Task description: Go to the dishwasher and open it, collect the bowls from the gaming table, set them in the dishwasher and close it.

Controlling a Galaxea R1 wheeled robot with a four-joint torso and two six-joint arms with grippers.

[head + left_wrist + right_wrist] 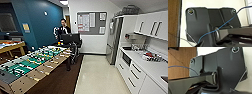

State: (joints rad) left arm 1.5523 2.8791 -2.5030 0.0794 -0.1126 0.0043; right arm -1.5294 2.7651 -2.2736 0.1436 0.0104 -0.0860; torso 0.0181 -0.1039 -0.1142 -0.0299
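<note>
Far left: a wooden side table [11, 46] with colourful items on top stood against the teal wall [37, 22].
Gaming table: the table-football table [30, 65], with green field and rods, ran from the lower left toward the room's middle, on the dark carpet [60, 82].
Behind it: a person [63, 29] stood by a dark monitor [70, 38] and a black chair [75, 50].
Middle: a grey notice board [91, 23] hung on the white wall, above the pale floor [100, 75].
Right of middle: a tall steel fridge [113, 40].
Right: a white counter [147, 62] with drawers below and a dish rack [152, 57] on top; wall cabinets [151, 25] above.
Dishwasher: could not be made out along the counter front.
Grippers: wrist views gave dark plates and a blue cable [220, 26]; open or closed, impossible to tell for either.
</note>
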